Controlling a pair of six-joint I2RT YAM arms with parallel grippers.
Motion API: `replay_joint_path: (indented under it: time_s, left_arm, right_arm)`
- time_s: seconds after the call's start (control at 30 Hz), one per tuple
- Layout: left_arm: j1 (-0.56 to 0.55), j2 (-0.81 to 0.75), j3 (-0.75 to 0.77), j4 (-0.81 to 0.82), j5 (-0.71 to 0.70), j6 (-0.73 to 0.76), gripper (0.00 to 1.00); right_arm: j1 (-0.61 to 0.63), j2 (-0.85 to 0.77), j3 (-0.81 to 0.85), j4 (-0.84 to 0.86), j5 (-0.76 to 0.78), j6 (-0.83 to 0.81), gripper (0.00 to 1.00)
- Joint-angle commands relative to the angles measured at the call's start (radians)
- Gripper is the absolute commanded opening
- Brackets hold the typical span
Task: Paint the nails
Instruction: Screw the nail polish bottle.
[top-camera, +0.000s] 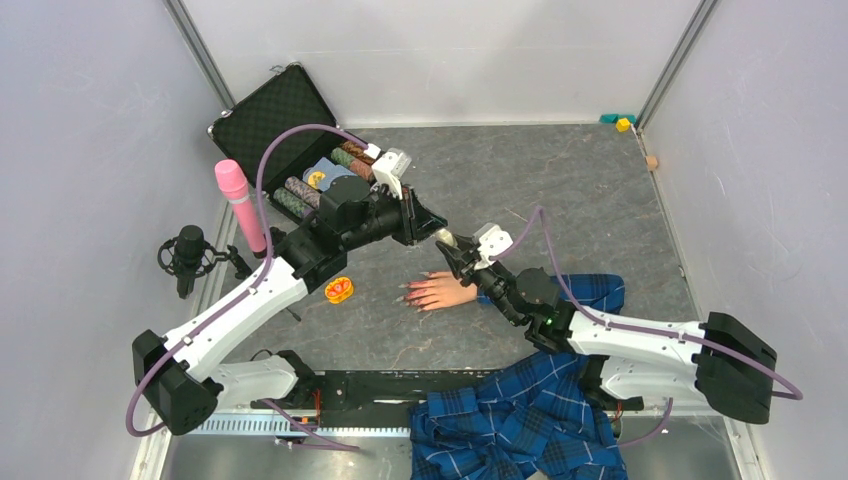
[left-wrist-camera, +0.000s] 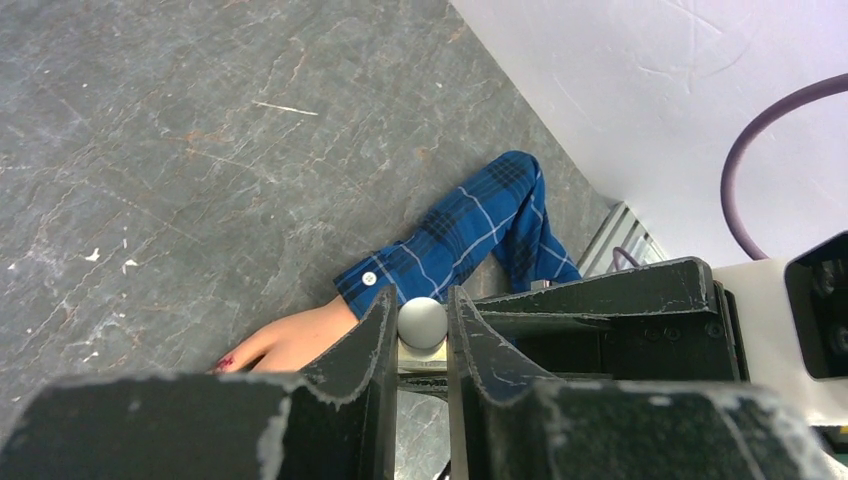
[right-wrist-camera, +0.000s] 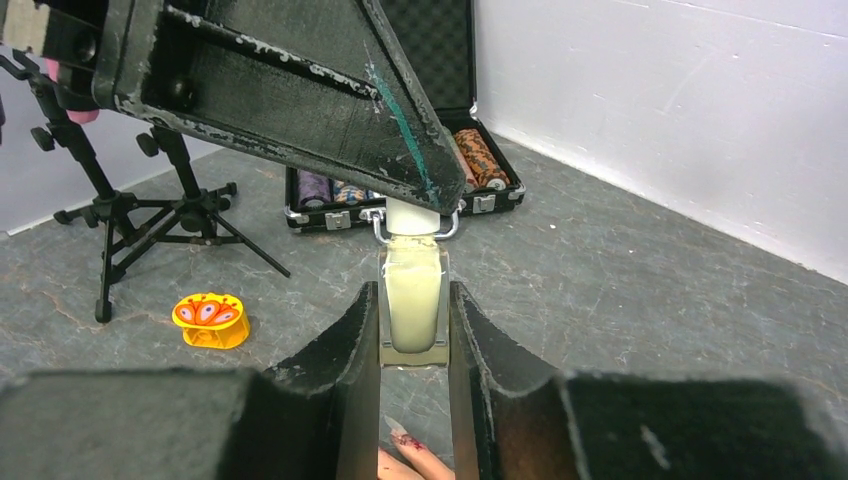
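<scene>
The flesh-coloured mannequin hand (top-camera: 440, 291) lies flat on the grey table, its blue plaid sleeve (top-camera: 590, 290) running right. Its pale greyish nails (top-camera: 407, 296) point left. One nail also shows in the left wrist view (left-wrist-camera: 228, 362) and one in the right wrist view (right-wrist-camera: 398, 428). My right gripper (top-camera: 455, 252) is shut on a small clear bottle (right-wrist-camera: 413, 285) of pale liquid, held above the fingers. My left gripper (top-camera: 436, 233) is shut on the bottle's white cap (left-wrist-camera: 422, 322), which sits on the bottle. The two grippers meet just behind the hand.
An open black case (top-camera: 262, 125) with poker chips stands at the back left. A pink cylinder (top-camera: 240, 205) and a microphone on a tripod (top-camera: 189, 255) stand at the left edge. A yellow-orange toy (top-camera: 340, 290) lies left of the hand. Plaid cloth (top-camera: 520, 420) lies at the front.
</scene>
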Motion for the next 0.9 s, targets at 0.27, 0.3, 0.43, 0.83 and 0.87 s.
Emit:
replay_joint_path:
  time_s: [0.27, 0.3, 0.43, 0.83, 0.87]
  left_arm:
    - [-0.003, -0.053, -0.059, 0.144, 0.272, -0.021, 0.02]
    - [-0.004, -0.056, -0.062, 0.159, 0.308, -0.021, 0.02]
    - [-0.003, -0.064, -0.038, 0.162, 0.445, 0.017, 0.02]
    - [-0.005, -0.079, 0.014, 0.034, 0.773, 0.167, 0.02]
    - [-0.005, -0.081, 0.014, 0.026, 0.787, 0.177, 0.02]
  right_arm:
    - [-0.046, -0.174, -0.015, 0.097, -0.188, 0.180, 0.00]
    - [-0.058, -0.191, -0.022, 0.110, -0.220, 0.197, 0.00]
    - [-0.109, -0.231, -0.027, 0.134, -0.394, 0.263, 0.00]
    - [-0.189, -0.238, -0.039, 0.346, -0.747, 0.457, 0.00]
    - [-0.194, -0.231, -0.041, 0.375, -0.766, 0.480, 0.00]
